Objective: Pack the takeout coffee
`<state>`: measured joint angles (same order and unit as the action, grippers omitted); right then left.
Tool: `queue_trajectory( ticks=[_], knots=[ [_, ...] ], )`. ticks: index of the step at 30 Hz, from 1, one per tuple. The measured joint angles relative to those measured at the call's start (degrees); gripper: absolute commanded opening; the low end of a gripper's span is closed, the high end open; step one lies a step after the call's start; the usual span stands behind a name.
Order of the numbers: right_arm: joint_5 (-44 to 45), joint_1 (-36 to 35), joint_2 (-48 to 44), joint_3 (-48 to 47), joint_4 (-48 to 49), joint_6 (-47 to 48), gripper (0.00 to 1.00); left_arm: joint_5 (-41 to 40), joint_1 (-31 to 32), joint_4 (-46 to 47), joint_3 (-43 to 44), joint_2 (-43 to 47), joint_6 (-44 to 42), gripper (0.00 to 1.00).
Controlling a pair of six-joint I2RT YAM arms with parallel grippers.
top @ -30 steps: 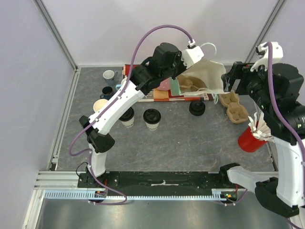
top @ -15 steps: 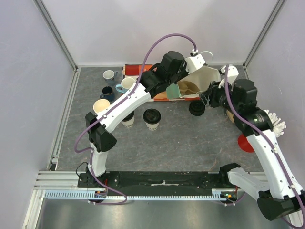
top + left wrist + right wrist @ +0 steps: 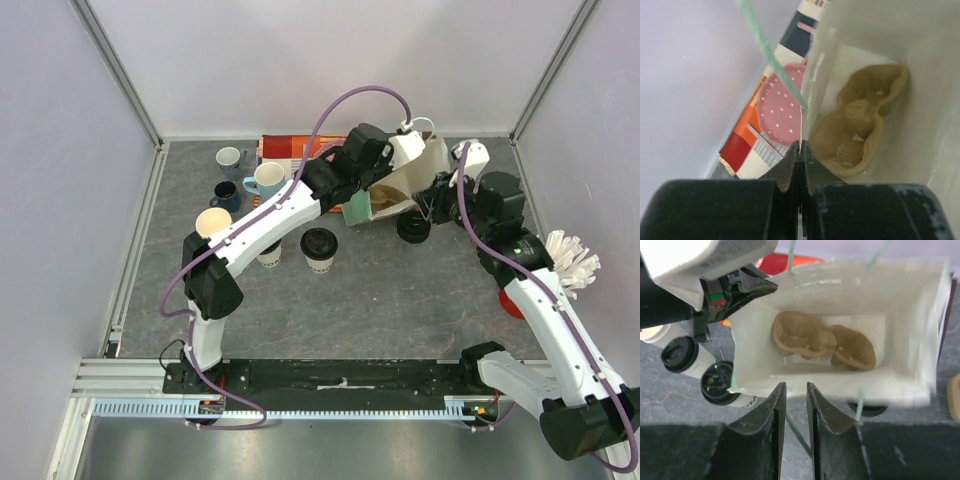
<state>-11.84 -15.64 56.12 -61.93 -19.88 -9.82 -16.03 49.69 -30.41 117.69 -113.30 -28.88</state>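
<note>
**Top and wrist views.** We take the white paper bag on the grey table as our landmark; its mouth is open.

- **Carrier:** A brown pulp carrier with two wells lies inside the bag, on its floor.
- **Cups:** The two lidded cups stand outside the bag, on the table to its left in the top view. They are side by side and the nearer one is close beside the bag. The left arm partly hides the cup farther from the bag.
- **Mugs:** Two of the three mugs stand farther left of the bag than the cups.
- **Lid:** A loose lid lies on the table just in front of the bag.
- **Left gripper:** The left gripper sits at the bag's left rim, its fingers pressed together on the paper edge beside a green handle.
- **Right gripper:** The right gripper is at the bag's near rim, with its fingers a narrow gap apart. We cannot tell whether they touch the paper.
</note>
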Motion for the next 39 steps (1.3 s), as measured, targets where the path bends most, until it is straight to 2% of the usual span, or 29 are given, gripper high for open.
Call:
queue_trajectory(
  ticks=[4, 9, 16, 23, 30, 33, 36, 39],
  knots=[
    [-1.27, 0.00, 0.76, 7.19, 3.08, -1.16, 0.27, 0.31, 0.07, -0.81, -3.82, 0.04, 2.25, 0.02],
    [-2.56, 0.00, 1.84, 12.92, 4.85, -2.01, 0.26, 1.90, 0.07, -2.36, -4.35, 0.22, 6.82, 0.02],
    [-4.24, 0.00, -1.62, 13.73, 5.46, -1.90, 0.27, 2.75, 0.17, -4.22, -3.50, 0.42, 9.62, 0.02],
    [-3.80, 0.00, -6.88, 9.92, 1.44, -1.07, 0.48, 2.75, 0.33, -4.50, -2.62, 0.44, 8.79, 0.02],
    [-5.20, 0.00, -13.22, 10.16, -3.54, -1.77, 0.59, 5.84, 2.71, -8.63, -3.37, 0.87, 10.03, 0.02],
    [-6.54, 0.00, -14.69, 10.16, -3.37, -2.21, 0.58, 6.84, 4.00, -11.39, -2.62, 0.96, 10.45, 0.02],
    [-7.04, 0.00, -14.88, 10.62, -2.25, -2.40, 0.49, 7.67, 4.74, -13.51, -2.34, 1.20, 11.28, 0.02],
    [-7.19, 0.00, -14.80, 13.20, -0.07, -2.51, 0.46, 8.72, 4.90, -15.39, -2.36, 1.49, 12.46, 0.02]
  ],
)
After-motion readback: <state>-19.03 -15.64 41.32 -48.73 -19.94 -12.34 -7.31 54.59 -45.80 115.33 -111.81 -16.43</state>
